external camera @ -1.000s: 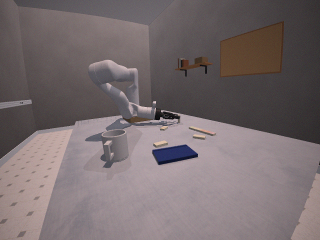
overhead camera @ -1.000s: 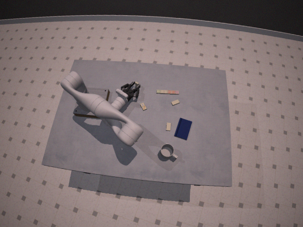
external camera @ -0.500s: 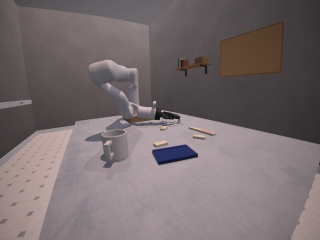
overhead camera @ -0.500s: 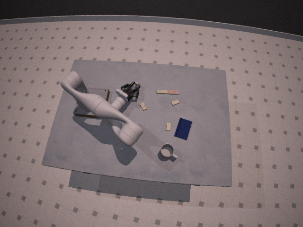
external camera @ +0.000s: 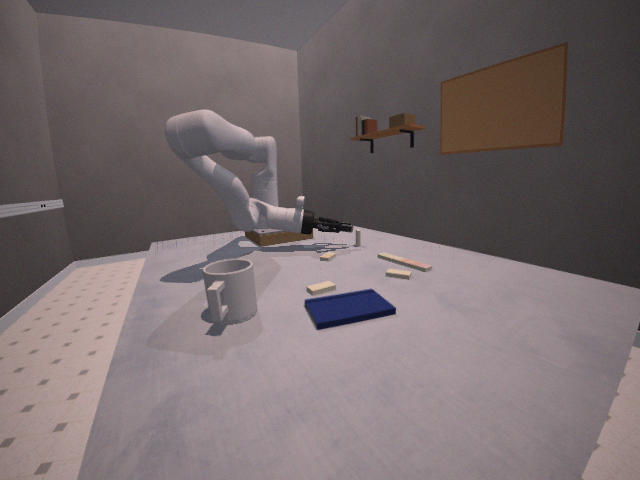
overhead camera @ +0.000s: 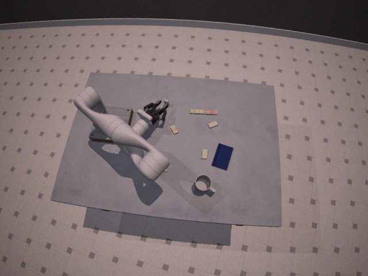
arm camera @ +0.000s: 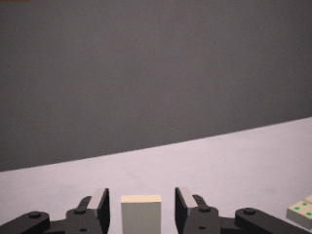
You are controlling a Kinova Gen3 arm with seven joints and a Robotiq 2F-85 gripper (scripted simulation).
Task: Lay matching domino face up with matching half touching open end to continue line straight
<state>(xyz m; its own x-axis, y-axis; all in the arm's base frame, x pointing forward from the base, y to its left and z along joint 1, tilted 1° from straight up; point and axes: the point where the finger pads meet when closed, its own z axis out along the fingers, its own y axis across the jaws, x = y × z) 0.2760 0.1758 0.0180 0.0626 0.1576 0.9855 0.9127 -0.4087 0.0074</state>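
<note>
Domino is seen upright straight ahead of end effector, fingers part-spread, nothing gripped. Prob. light, stiff, easily toppled; best pinched by side edges.

Mug beside book; domino line beyond both, all on table.

Gray walls surround gray tabletop above pale tile floor dotted with dark squares; framed corkboard hangs beside wooden wall shelf in dim light.
</note>
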